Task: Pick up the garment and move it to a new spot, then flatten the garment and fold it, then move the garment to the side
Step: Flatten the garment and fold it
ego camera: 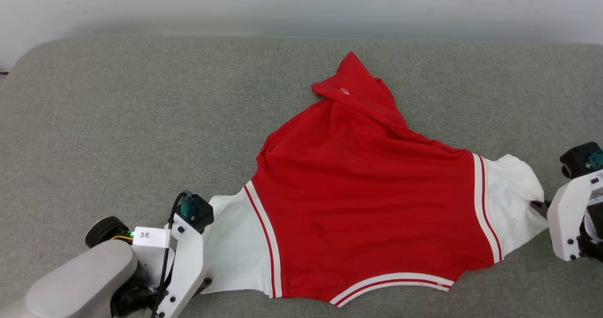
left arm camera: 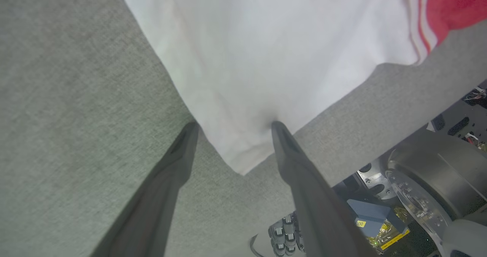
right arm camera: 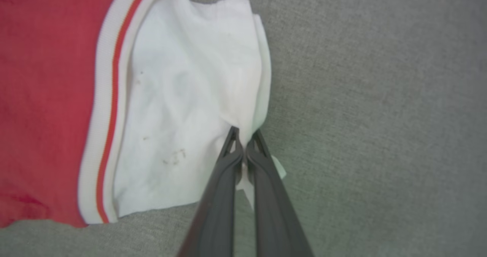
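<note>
Grey woven cloth covers the padded worktop (ego camera: 94, 120), and a pale wall runs along its far edge. The garment (ego camera: 367, 205) lies spread on this surface between the two arms, with its long axis running from the left pincer (left arm camera: 232, 126) across to the right pincer (right arm camera: 243, 135). Its broad red middle is flanked by a white side panel at each end, each set off by red-striped white trim. A narrower red part rises to a peak that points away from the robot, toward the wall. A curved band of striped trim forms the near edge.

The left pincer stands wide. The corner of the near white panel lies between its two dark fingers (left arm camera: 293, 162); one fingertip dents the cloth, and the other sits at the panel's edge on the grey cover.

The right pincer is closed tight on the outer edge of the other white panel, and a scrap of white cloth shows between its fingers (right arm camera: 224, 173). Beyond its tips that panel is bunched into soft folds and carries a few faint dark marks.
</note>
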Controlling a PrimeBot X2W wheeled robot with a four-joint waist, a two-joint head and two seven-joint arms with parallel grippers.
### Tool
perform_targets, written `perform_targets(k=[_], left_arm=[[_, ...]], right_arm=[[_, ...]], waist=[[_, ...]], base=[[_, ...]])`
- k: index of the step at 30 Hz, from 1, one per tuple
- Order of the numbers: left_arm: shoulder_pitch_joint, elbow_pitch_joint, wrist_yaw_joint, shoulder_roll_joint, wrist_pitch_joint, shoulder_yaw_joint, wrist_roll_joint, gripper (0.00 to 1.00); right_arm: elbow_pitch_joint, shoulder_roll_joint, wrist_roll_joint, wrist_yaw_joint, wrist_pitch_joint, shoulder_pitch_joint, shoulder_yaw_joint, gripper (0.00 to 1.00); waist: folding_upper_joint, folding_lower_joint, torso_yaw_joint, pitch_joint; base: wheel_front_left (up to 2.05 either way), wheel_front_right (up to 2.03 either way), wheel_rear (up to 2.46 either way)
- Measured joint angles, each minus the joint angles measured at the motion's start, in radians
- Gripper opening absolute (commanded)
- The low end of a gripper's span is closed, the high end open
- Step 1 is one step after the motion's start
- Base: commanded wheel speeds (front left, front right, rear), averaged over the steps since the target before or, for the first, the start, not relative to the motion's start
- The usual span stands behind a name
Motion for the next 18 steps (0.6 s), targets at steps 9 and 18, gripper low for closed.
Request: perform_targets(k=[9, 18], left_arm=[[0.011, 0.056, -0.017, -0.016, 0.01, -0.023, -0.012, 1.0], [0.007, 0.092, -0.036, -0.037, -0.02, -0.034, -0.019, 0.0]], right_arm=[[0.009, 0.005, 0.016, 0.0, -0.017, -0.023, 0.032, 0.0], [0.006, 0.005, 0.023, 0.0, -0.045, -0.042, 0.06, 0.0]], waist=[[0.0, -0.0001, -0.009, 0.02], [0.0, -0.0002, -0.008, 0.005]], base=[[0.0, 0.0, 0.0], [0.0, 0.0, 0.0]])
